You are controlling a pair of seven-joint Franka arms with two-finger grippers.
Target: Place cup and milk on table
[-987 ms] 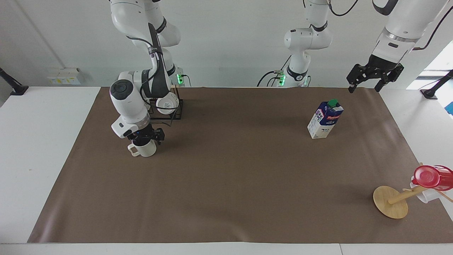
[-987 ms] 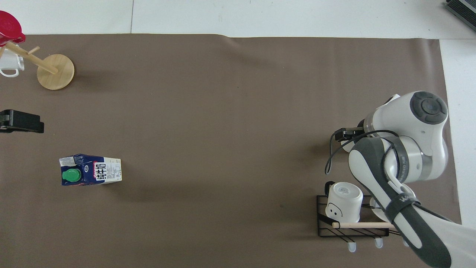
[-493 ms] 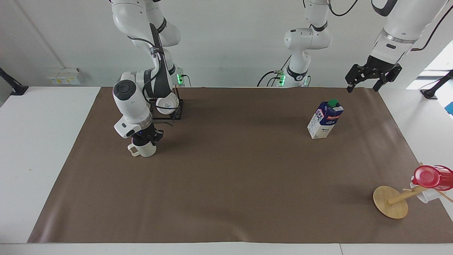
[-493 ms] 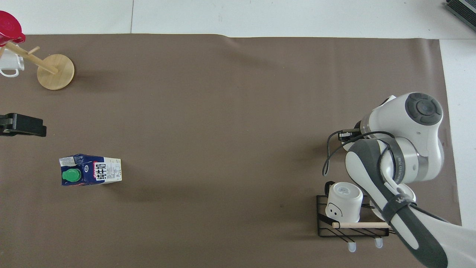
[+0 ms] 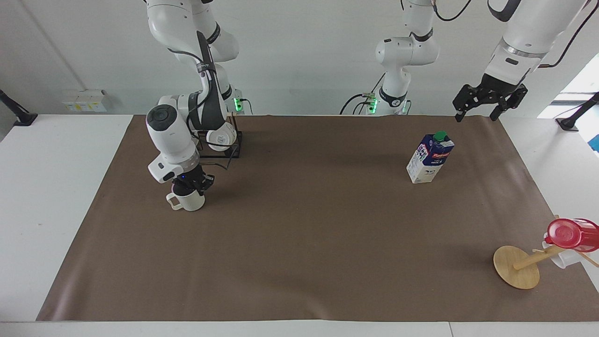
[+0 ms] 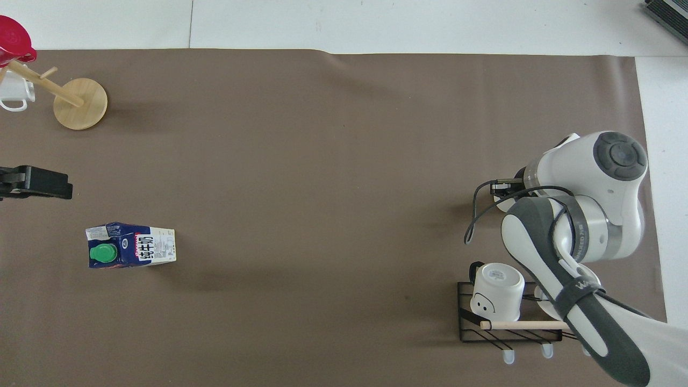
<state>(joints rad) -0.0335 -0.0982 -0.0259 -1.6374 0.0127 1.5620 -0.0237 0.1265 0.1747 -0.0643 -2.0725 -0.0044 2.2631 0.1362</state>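
Across the table, in the facing view, I have the right gripper [image 5: 189, 184] down on the cup [image 5: 187, 200], fingers pinched shut on its rim, at the right arm's end of the brown mat. The cup sits upright with its handle turned away from the table's middle, just farther from the robots than the black wire rack [image 5: 220, 145] that holds a white mug. Whether its base is resting on the table [image 5: 299, 243] or a hair above it I cannot tell from here. The milk [image 5: 430, 158] stands upright on the mat toward the left arm's end, green cap on top, nothing touching it. My left gripper [image 5: 477, 100] hangs in the air with its fingers spread wide and empty, over the mat's left-arm end, about midway between its near and far edges and clear of the carton (that arm is waiting).

From the overhead view, the right arm's bulk covers most of the cup; only a sliver of pale rim [image 6: 502, 200] shows beside the gripper [image 6: 497, 189]. The milk [image 6: 130, 245] is plain to see, well apart from the left gripper [image 6: 37, 183] and from the wooden mug tree [image 6: 79, 103] with its red cup.

I judge the cup step is in hand: grip just taken. Next I would lift it straight, carry it toward the mat's middle and set it down level before letting go.
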